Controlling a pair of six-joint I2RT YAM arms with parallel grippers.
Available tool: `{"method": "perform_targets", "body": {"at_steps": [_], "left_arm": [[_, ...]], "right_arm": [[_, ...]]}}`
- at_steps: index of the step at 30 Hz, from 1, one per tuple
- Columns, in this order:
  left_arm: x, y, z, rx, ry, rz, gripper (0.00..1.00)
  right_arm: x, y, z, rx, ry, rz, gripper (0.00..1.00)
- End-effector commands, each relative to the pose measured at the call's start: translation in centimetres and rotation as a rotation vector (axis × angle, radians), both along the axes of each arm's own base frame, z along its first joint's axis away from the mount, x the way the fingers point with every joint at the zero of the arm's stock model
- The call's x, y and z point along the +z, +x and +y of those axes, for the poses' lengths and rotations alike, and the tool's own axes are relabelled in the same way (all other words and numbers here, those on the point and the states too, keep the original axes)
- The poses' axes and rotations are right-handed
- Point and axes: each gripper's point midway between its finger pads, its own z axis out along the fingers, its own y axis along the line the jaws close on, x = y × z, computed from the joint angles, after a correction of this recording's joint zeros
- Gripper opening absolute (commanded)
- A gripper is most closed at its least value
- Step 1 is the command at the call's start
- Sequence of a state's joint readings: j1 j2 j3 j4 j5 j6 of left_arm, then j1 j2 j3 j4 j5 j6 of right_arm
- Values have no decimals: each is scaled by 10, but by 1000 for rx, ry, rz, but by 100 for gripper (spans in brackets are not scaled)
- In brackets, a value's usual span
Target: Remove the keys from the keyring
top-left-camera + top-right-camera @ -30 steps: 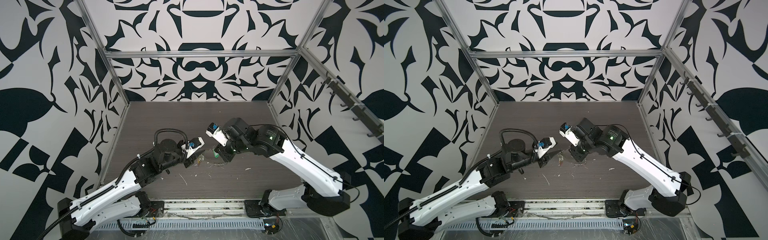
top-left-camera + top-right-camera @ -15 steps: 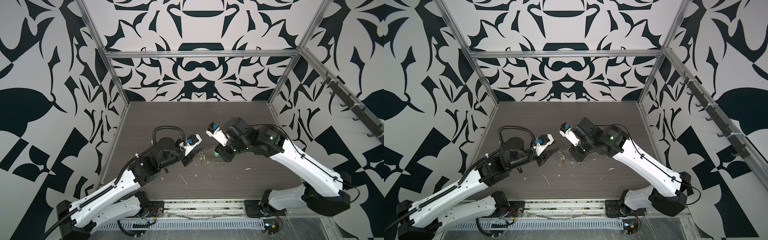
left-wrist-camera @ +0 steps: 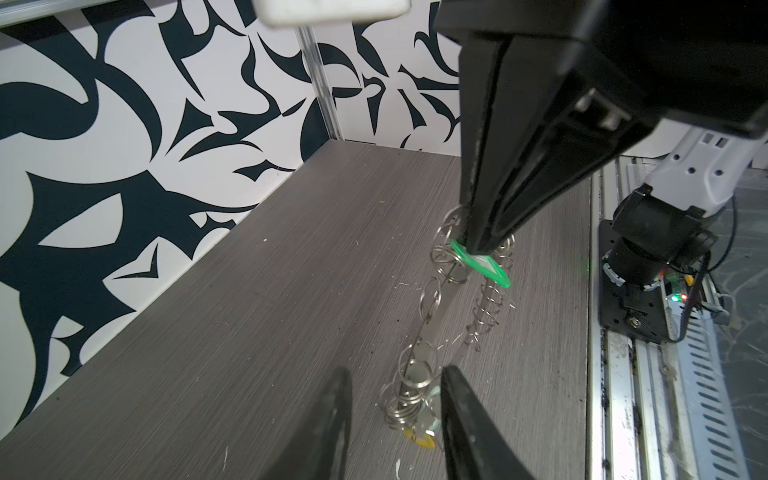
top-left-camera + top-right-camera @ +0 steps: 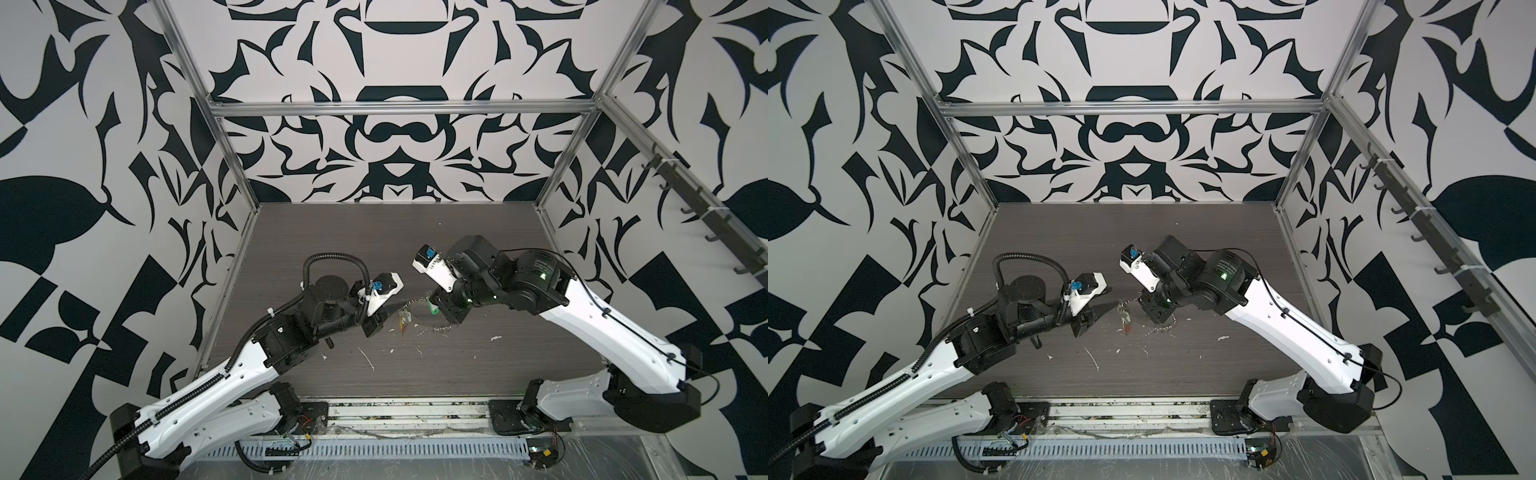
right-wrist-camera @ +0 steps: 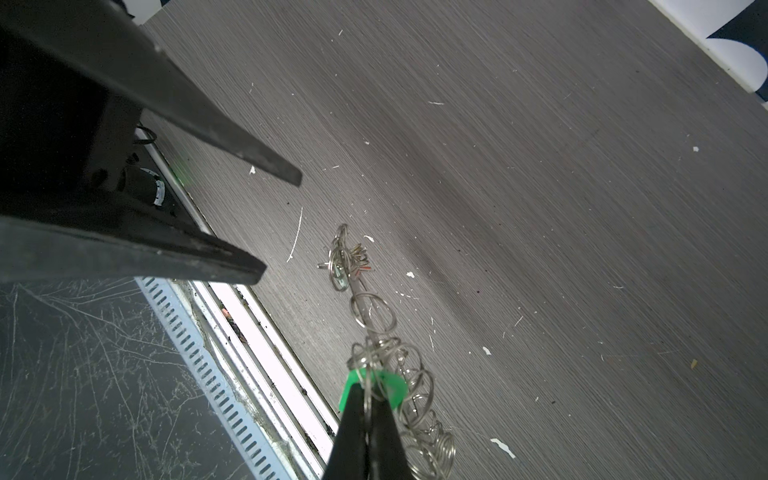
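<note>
Looking down in both top views, the right end effector [image 4: 436, 309] is pressed together on the keyring [image 4: 415, 302] beside a green tag [image 4: 433, 309]. This is near the middle of the table [image 4: 374, 249], a little toward its front edge. The keys [image 4: 404, 322] hang from the keyring's left end, just off the tips of the left end effector [image 4: 388, 312], which is spread and grips nothing. White scraps [image 4: 370, 363] lie nearer the front edge.

In the left wrist view the keyring stands on edge, wire loops fringing its rim. The right end effector pinches it at the green tag. The keys and a yellow tag [image 3: 424, 442] show between the two left fingers [image 3: 338, 415].

In the right wrist view the closed tips clamp a loop against the green tag. The keys, with a red-orange tag [image 5: 363, 270], sit at the keyring's far end, apart from the left tips.
</note>
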State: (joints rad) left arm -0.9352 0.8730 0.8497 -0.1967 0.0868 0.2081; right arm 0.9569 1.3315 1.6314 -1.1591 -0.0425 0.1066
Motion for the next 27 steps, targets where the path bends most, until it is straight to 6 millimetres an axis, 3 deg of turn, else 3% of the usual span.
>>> {"method": "perform_targets", "body": {"at_steps": [1, 9, 15, 18, 27], "left_arm": [[19, -6, -1, -30, -39, -6, 39], [32, -2, -12, -48, -114, -21, 37], [29, -11, -24, -156, -74, -99, 37], [31, -6, -29, -153, -80, -126, 38], [26, -14, -32, -200, -94, -125, 37]], "right_arm": [[14, 5, -2, -29, 42, -38, 0], [12, 4, -1, -26, 37, -24, 0], [12, 4, 3, -21, 28, -5, 0], [12, 3, 4, -22, 30, 4, 0], [11, 3, 10, 0, 37, 10, 0]]}}
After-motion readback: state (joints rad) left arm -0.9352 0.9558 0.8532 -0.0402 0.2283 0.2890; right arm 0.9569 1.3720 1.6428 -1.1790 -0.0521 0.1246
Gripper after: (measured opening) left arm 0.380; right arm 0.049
